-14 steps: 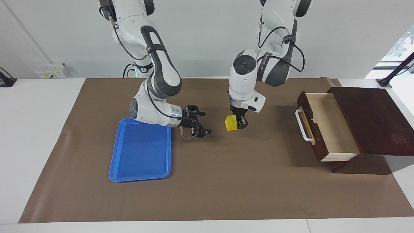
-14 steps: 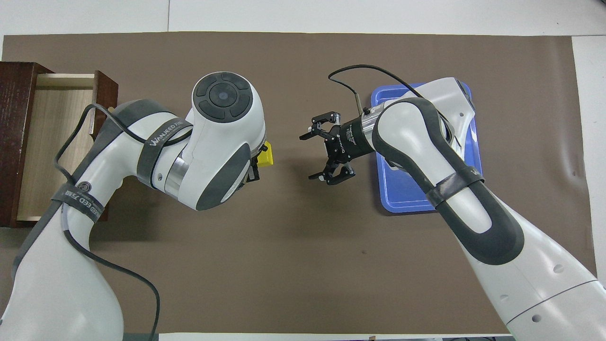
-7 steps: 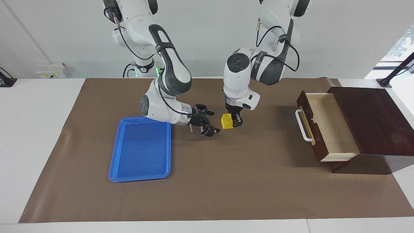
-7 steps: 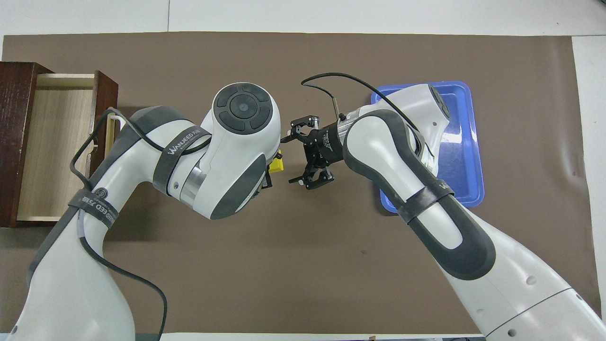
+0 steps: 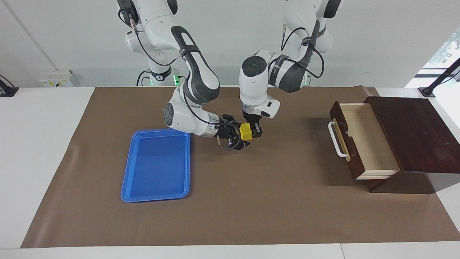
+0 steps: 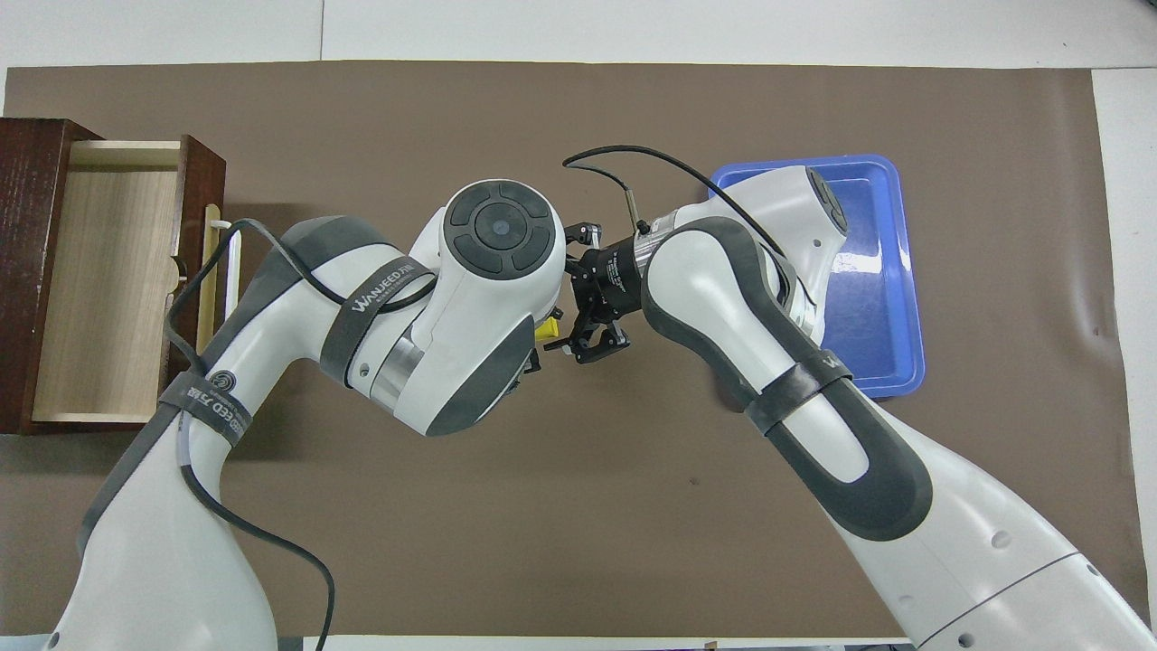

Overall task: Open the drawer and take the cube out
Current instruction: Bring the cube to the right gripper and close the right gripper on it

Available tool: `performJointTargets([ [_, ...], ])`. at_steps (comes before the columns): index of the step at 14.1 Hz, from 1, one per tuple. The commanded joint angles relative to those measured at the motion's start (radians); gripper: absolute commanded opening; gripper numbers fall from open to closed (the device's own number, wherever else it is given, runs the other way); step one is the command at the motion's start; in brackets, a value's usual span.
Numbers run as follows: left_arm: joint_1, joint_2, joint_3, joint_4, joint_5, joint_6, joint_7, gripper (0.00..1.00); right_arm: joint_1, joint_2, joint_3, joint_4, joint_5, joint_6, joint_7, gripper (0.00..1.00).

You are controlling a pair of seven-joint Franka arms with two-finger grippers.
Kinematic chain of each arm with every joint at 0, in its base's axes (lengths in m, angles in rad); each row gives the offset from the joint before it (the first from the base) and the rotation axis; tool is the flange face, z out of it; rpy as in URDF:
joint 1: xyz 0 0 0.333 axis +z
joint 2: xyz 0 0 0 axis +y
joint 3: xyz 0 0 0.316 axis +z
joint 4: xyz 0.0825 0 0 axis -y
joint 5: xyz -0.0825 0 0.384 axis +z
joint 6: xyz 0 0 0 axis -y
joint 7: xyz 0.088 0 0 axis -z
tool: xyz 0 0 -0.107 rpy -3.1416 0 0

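Cube (image 5: 245, 131) pinched in my left gripper (image 5: 250, 132) above the mat (image 5: 251, 201); my right gripper (image 5: 240, 135) spread wide around it, drawer (image 5: 363, 140) open.

Bright, even indoor light, both views sharp, no motion blur. Daylight enters thru a window (image 5: 447, 50) at the left arm's end. Soft shadows under the arms and beside the wooden box (image 5: 413, 133) on the brown mat (image 5: 251, 201). Glare patch on the blue tray (image 6: 859, 271).
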Motion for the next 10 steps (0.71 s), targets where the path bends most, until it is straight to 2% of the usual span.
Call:
performJointTargets([
  [1,-0.015,-0.019,0.013,-0.019,0.016,-0.003,-0.016,0.0,0.006,0.012,0.002,0.006,0.017,0.025,0.011,1.0],
  [4,-0.015,-0.019,0.014,-0.018,0.016,0.0,-0.016,0.0,0.006,0.013,0.002,-0.004,0.018,0.071,0.045,1.0],
  [10,-0.008,-0.019,0.013,-0.019,0.016,0.006,-0.016,0.0,0.009,0.013,0.004,-0.004,0.018,0.073,0.052,1.0],
])
